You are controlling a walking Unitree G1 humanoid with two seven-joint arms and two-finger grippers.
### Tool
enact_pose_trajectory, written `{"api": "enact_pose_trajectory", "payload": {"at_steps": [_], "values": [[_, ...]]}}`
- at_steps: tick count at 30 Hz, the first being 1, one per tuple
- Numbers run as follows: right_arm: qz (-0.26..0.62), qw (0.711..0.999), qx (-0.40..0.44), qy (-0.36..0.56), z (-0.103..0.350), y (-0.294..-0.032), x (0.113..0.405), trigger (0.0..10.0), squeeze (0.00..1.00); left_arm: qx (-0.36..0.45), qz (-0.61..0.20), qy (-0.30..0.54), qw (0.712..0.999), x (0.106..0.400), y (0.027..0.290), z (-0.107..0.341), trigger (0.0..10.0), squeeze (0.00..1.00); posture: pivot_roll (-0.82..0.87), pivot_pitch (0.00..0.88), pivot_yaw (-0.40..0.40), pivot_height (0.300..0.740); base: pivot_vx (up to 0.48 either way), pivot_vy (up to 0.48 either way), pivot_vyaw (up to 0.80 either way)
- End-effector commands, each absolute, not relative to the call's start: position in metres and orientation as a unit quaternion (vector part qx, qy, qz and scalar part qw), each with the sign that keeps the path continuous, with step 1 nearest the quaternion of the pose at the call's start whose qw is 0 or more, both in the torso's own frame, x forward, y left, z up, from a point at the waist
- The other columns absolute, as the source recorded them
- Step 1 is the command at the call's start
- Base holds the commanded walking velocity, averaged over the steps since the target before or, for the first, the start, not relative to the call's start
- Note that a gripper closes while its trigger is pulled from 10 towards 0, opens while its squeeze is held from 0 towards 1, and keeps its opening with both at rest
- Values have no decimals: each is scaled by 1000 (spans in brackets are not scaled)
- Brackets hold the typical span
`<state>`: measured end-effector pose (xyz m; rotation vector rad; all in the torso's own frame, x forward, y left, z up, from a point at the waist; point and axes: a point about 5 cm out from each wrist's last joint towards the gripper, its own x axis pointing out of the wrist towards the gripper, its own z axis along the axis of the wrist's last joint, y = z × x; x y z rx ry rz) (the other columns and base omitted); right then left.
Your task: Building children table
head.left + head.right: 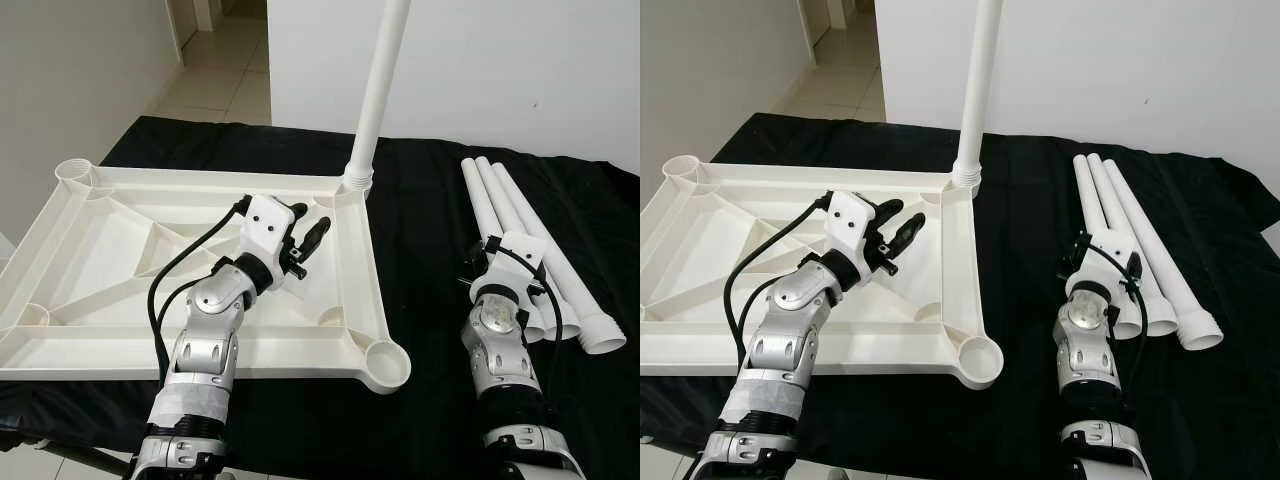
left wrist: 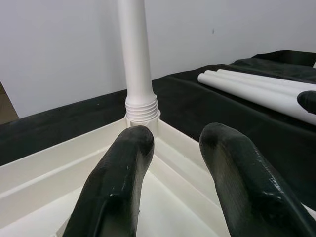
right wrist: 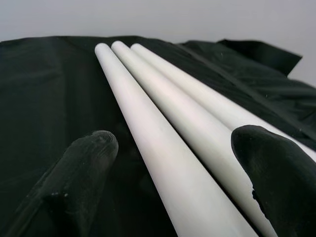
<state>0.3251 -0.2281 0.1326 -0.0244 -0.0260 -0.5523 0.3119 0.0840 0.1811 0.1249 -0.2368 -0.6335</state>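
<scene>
While one leg (image 1: 383,90) already stands upright in the far corner of the tabletop (image 1: 60,240), three legs (image 1: 525,240) lie side by side directly under the right gripper (image 3: 173,163). Its fingers are apart, astride the nearest leg, whose long axis runs straight ahead. The left gripper (image 1: 305,235), also apart, hovers over the tabletop, farther from them.

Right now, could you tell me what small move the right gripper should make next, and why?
Probably lower and close on the nearest table leg. The right gripper hovers open with its fingers straddling that leg, one leg already stands screwed into the tabletop, and three lie loose on the black cloth.
</scene>
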Motion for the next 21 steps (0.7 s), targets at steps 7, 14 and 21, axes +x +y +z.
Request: {"api": "enact_pose_trajectory", "payload": {"at_steps": [7, 14, 21], "values": [[-247, 967, 37, 44, 126, -226, 327, 10000, 0, 58, -305, -114, 944, 311, 84, 183, 10000, 0, -25, 39, -10, 740, 0, 0, 0], [-187, 974, 19, 123, 120, -212, 327, 10000, 0, 53, -304, -115, 944, 311, 82, 186, 10000, 0, -25, 33, -11, 740, 0, 0, 0], [-142, 978, 14, 149, 130, -213, 330, 10000, 0, 48, -301, -116, 945, 310, 81, 187, 10000, 0, -30, 38, -12, 740, 0, 0, 0]]}}
